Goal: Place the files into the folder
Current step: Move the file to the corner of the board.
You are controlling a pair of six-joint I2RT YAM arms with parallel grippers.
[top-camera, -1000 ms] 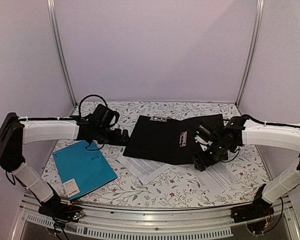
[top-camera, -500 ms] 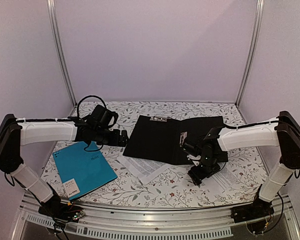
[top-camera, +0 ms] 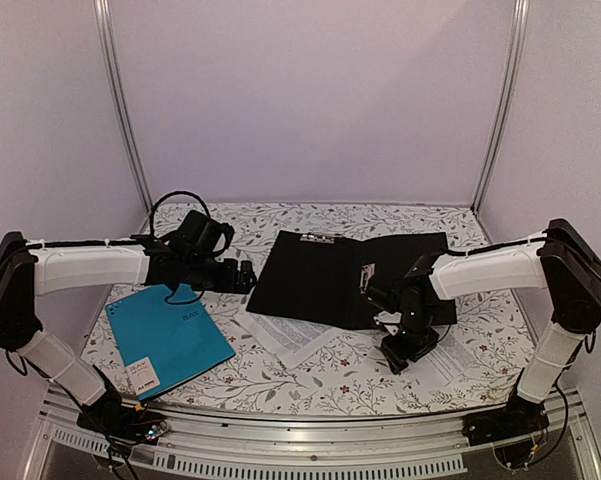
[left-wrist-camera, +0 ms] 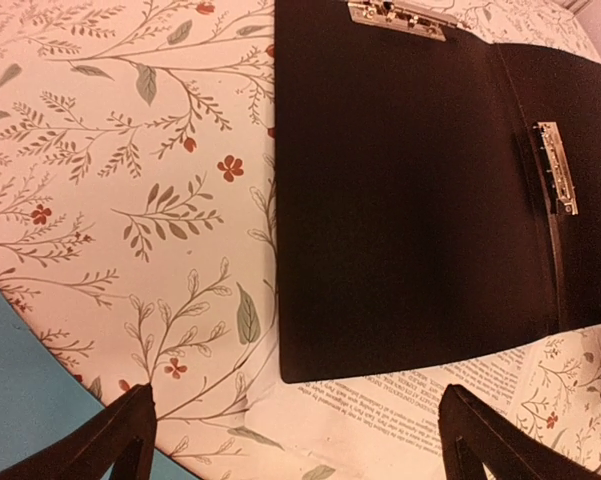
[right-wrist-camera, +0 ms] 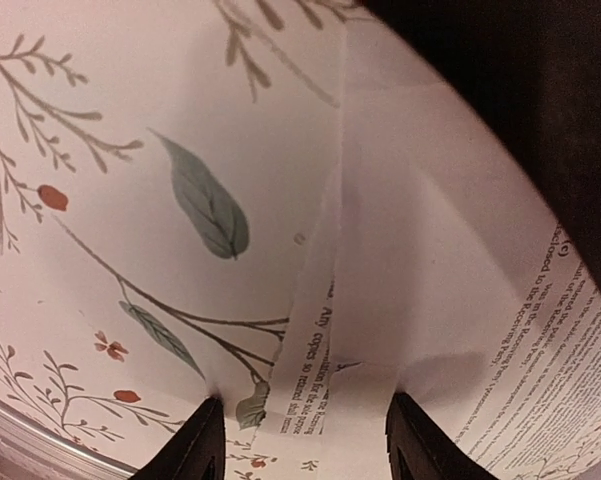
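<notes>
The black folder [top-camera: 345,275] lies open at the table's middle, a silver clip [left-wrist-camera: 395,15] at its far edge and another [left-wrist-camera: 558,170] by the spine. White printed files lie partly under its near edge, one sheet [top-camera: 290,338] at the front left and more [top-camera: 465,345] at the front right. My left gripper [top-camera: 246,278] is open and empty, hovering by the folder's left corner [left-wrist-camera: 300,340] with a sheet [left-wrist-camera: 430,420] below it. My right gripper [top-camera: 395,352] is open, its fingertips [right-wrist-camera: 200,445] down on the table, straddling the sheets' edges [right-wrist-camera: 325,390] beside the folder [right-wrist-camera: 540,100].
A teal-blue folder [top-camera: 170,338] lies at the front left, its corner in the left wrist view [left-wrist-camera: 20,400]. The floral tablecloth [top-camera: 310,385] covers the table. Metal frame posts [top-camera: 125,110] stand at the back corners, and a rail [top-camera: 310,425] runs along the near edge.
My right arm has swung from over the folder's right flap down onto the sheets at the front. My left gripper has hardly moved.
</notes>
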